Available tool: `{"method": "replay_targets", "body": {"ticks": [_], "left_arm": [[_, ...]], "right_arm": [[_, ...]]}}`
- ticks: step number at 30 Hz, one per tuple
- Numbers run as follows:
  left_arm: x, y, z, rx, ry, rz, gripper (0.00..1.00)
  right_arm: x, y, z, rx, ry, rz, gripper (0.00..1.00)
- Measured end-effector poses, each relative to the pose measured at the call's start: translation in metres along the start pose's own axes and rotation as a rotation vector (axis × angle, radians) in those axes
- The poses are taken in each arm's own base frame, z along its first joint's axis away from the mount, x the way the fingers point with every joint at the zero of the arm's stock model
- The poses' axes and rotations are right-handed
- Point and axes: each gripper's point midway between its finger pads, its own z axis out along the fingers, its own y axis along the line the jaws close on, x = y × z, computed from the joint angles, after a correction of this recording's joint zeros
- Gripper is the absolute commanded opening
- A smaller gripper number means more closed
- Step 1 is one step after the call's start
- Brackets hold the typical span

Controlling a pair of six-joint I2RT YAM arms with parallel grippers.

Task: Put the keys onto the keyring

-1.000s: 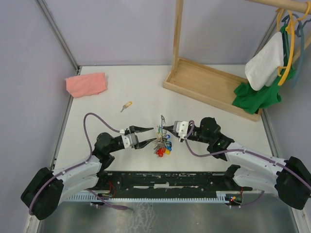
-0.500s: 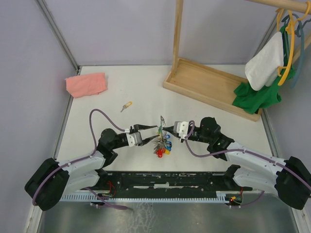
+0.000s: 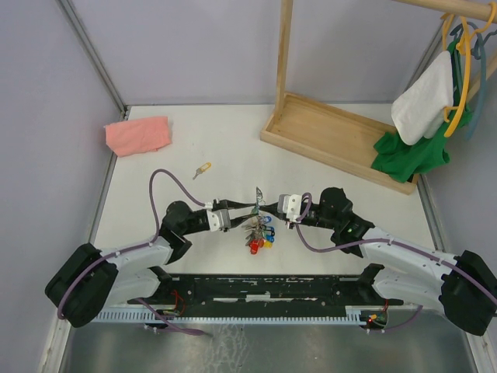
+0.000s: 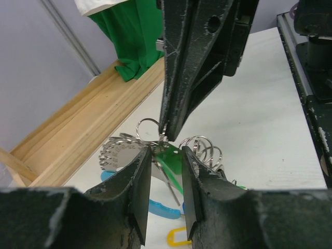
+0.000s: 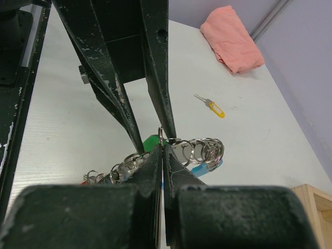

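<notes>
The right pincer (image 5: pixel 162 148), its black, scuffed fingers pressed together, nips the thin wire of the keyring (image 5: pixel 199 148). The left pincer (image 4: pixel 166 154) faces it, fingers narrowly apart and bracketing the flat, bright green plastic head of the green key (image 4: pixel 168 160); whether the pads press on it cannot be told. Around the ring cluster silver split rings, a grey scallop-edged curved piece (image 4: pixel 118 154), a light-blue oblong tag (image 4: pixel 158 207) and red, blue and yellow plastic heads. The tan-yellow key (image 3: pixel 203 169) lies flat on the white tabletop (image 3: pixel 217 140), well apart from the bunch, toward a soft pink cloth (image 3: pixel 138 134). At far right stands a plain wooden rack base (image 3: pixel 334 136) with a green garment (image 3: pixel 411 151).
</notes>
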Motion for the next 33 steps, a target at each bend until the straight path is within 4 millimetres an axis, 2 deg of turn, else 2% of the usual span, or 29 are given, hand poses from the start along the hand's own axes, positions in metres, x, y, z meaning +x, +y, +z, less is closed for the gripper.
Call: {"method": "replay_targets", "body": {"ticks": [8,14,19,23,28,33], "left_arm": [[0.001,-0.008,0.002,0.043,-0.005,-0.010,0.35],[0.001,-0.008,0.003,0.042,-0.008,-0.015,0.29],[0.000,-0.008,0.002,0.043,-0.007,-0.017,0.18],[-0.001,-0.009,0.000,0.045,-0.001,-0.022,0.04],[0.004,-0.013,-0.001,0.058,0.025,-0.047,0.03],[0.007,-0.013,0.000,0.076,0.076,-0.074,0.03]], "right_arm": [[0.000,0.000,0.000,0.001,0.000,0.008,0.01],[0.000,0.000,0.000,0.002,0.000,0.021,0.01],[0.001,0.001,0.000,0.001,0.001,0.024,0.01],[0.002,0.002,0.000,-0.003,0.006,0.024,0.01],[0.007,0.007,-0.001,-0.034,0.031,0.029,0.01],[0.012,0.010,-0.002,-0.076,0.092,0.021,0.12]]}}
